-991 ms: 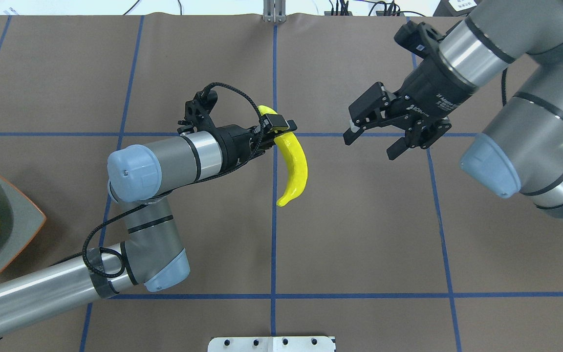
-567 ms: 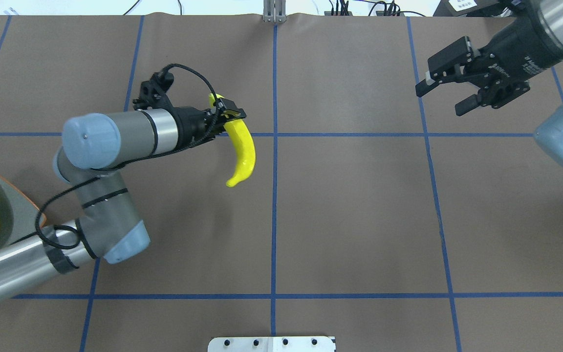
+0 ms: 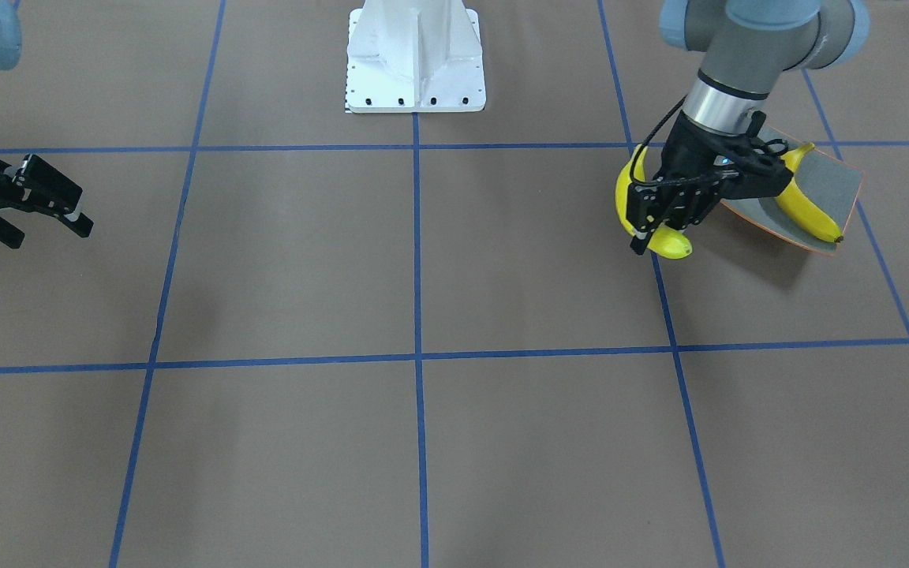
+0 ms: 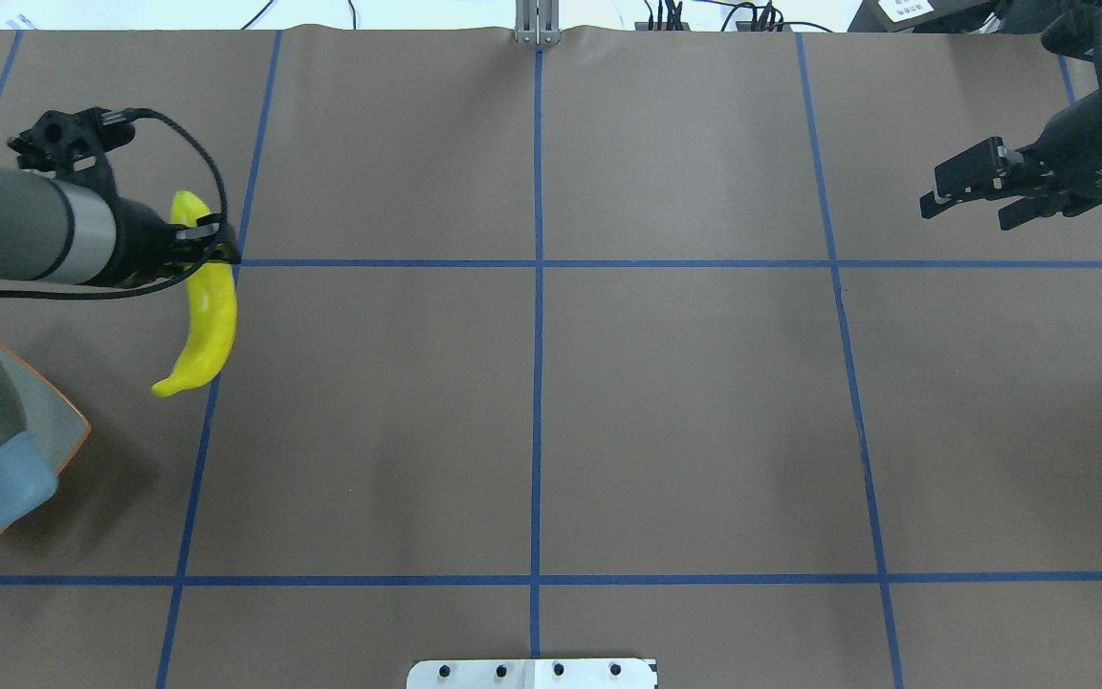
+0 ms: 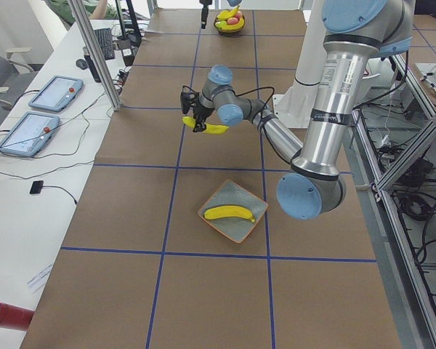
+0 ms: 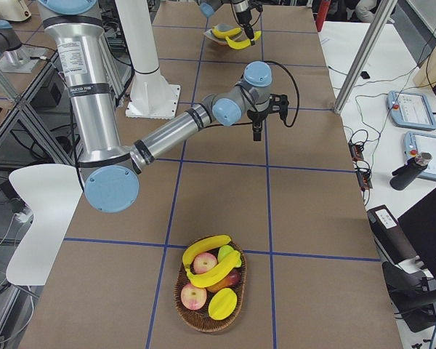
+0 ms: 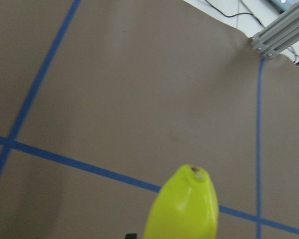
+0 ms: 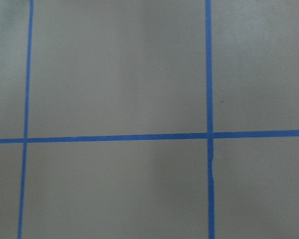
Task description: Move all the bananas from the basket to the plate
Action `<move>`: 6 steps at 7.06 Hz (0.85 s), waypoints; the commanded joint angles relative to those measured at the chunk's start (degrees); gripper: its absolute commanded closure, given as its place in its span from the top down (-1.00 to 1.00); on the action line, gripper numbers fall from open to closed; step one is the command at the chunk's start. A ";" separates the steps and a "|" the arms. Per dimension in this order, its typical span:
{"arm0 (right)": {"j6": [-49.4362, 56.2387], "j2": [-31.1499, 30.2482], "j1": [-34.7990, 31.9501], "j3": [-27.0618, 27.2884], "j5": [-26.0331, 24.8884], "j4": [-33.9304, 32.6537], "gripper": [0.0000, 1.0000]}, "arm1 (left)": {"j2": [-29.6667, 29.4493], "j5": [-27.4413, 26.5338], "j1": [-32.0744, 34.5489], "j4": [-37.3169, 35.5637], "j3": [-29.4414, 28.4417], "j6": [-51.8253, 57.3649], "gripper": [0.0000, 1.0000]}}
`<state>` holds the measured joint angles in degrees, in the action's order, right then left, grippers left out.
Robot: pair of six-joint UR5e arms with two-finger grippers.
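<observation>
On the plate (image 3: 839, 183) lay one banana (image 3: 806, 209); the left gripper (image 4: 211, 254) clamped a second banana (image 4: 211, 321), the right gripper (image 4: 967, 206) gaped empty, and the basket (image 6: 180, 291) held more bananas (image 6: 211, 275).

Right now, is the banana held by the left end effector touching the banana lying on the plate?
Apart. The exterior left view shows the held banana well beyond the plate, bare table between it and the resting banana.

A brown table (image 4: 704, 431) crossed by blue tape lines (image 4: 537, 383) fills the middle. Along its far side runs a white desk (image 5: 29, 182) with two tablets (image 5: 56, 93), cables and an aluminium post (image 5: 94, 54). A white chair (image 6: 43, 211) stands on the near side.
</observation>
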<state>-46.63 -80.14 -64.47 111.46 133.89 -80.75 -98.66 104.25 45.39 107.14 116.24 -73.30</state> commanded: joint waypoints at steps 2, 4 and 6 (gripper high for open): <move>1.02 -1.15 -0.13 -1.78 -0.56 0.15 1.00 | 16.09 0.34 4.87 -2.11 3.03 15.87 -1.00; 1.02 -1.24 -0.13 -1.77 -0.56 0.15 1.00 | 18.15 0.52 4.97 -2.03 1.37 17.40 -1.00; 0.93 -1.42 -0.13 -1.86 -0.56 0.15 1.00 | 17.89 0.86 4.62 -1.94 -1.27 17.40 -1.00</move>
<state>-45.63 -81.46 -64.60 109.65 133.33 -80.60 -80.75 104.88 50.20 105.17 116.36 -56.01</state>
